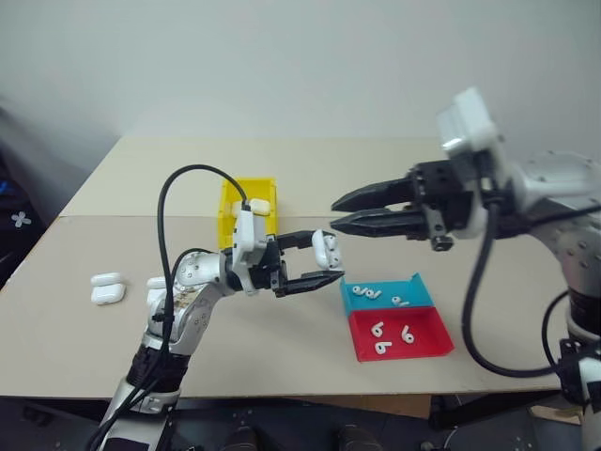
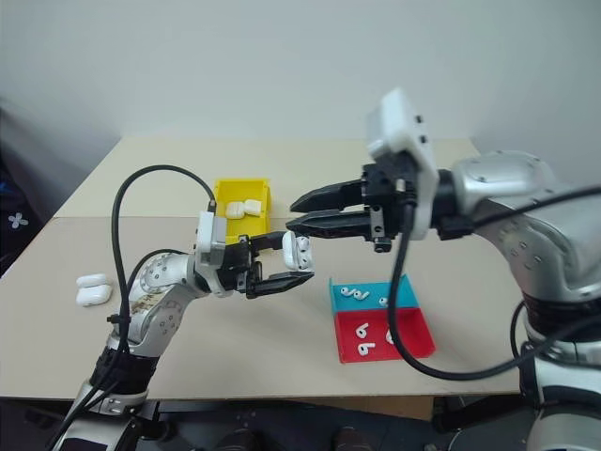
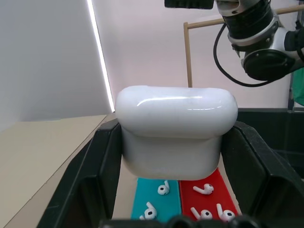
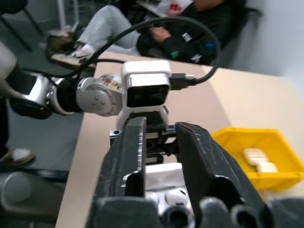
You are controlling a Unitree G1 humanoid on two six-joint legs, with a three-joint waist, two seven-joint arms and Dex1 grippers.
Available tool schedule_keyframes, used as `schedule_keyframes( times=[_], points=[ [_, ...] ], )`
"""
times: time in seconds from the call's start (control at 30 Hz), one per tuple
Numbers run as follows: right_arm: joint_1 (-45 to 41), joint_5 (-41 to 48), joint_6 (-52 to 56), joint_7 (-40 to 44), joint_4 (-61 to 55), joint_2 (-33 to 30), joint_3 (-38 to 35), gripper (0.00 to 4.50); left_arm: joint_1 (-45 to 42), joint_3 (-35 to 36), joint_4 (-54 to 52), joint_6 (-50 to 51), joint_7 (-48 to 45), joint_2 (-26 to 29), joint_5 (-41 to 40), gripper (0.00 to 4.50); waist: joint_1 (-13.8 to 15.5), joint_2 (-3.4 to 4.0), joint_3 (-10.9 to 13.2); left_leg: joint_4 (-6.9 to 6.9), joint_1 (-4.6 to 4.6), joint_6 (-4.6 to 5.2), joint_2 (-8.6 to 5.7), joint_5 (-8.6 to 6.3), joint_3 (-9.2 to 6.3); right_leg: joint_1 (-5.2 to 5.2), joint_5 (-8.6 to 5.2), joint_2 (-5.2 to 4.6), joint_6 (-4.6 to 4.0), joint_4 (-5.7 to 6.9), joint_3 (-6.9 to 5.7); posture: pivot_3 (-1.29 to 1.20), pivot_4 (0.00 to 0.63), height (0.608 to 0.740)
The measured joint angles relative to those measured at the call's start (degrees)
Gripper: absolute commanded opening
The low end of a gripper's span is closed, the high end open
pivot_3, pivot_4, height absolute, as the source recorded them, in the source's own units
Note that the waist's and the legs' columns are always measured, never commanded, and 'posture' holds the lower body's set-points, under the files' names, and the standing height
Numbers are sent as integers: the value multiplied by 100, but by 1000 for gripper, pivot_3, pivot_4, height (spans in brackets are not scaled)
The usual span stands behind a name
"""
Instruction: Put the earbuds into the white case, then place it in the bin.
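Observation:
My left gripper (image 1: 327, 256) is shut on a white case (image 1: 326, 248), held above the table's middle; the wrist view shows the case (image 3: 175, 130) wedged between both fingers. My right gripper (image 1: 338, 213) hovers just above and to the right of it, pointing left, its fingers a narrow gap apart with nothing seen between them. Earbuds (image 1: 371, 293) lie on the blue tray (image 1: 418, 291) and more earbuds (image 1: 380, 329) on the red tray (image 1: 427, 348), below the right gripper. The yellow bin (image 1: 230, 221) stands behind the left gripper with two cases (image 1: 261, 205) inside.
One spare white case lies on the table at the left, and another case (image 1: 155, 282) peeks from behind the left arm. A seated person (image 4: 156, 28) is beyond the table's edge in the right wrist view.

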Motion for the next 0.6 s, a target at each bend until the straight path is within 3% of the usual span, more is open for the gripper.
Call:
schedule_keyframes(
  times=[0.07, 0.37, 0.6],
  points=[
    [-259, -306, -36, 299, 129, 25, 373, 21, -43, -12, 5, 3, 3, 0, 31, 2800, 6, 0, 0, -1, -6, 3, 0, -2, -1, -4, 2, 0, -5, -3, -2, 0, 150, 740],
    [-809, -1663, -515, 648, 447, 657, 1331, 21, -218, -33, 26, 356, 214, 65, 163, 2800, 13, 0, 0, -1, -9, 7, -1, -5, 0, -5, 2, -1, -4, -4, -4, 0, 150, 740],
    [-842, -2459, -976, 984, 431, 606, 1649, 21, -219, -34, 11, 367, 331, 26, 221, 2800, 16, 1, 0, 0, -8, 7, -1, -5, 1, -5, 3, -1, -4, -4, -5, 0, 150, 740]
  ],
)
